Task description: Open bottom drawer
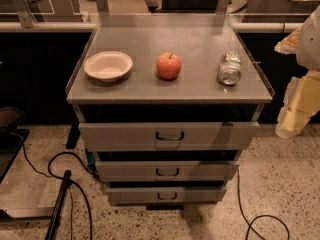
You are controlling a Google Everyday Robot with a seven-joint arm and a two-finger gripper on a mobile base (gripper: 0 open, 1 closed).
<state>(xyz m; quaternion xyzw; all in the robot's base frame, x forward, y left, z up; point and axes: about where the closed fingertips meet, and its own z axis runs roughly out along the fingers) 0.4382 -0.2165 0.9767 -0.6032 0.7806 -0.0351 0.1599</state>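
Observation:
The bottom drawer (135, 195) is the lowest and narrowest of three grey metal fronts on the cabinet, just above the floor. Its small dark loop handle (167, 196) sits at its centre. The mid-sized drawer (125, 171) and the widest top drawer (120, 135) are above it. My gripper (294, 115) hangs at the right edge of the view, beside the cabinet's right side higher than the cabinet top. It is well away from the bottom handle and holds nothing that I can see.
On the cabinet top (200, 86) are a white bowl (108, 65), a red apple (169, 66) and a can (230, 69) lying on its side. Black cables (75, 184) and a dark bar (59, 204) lie on the floor at the left, and another cable (250, 219) at the right.

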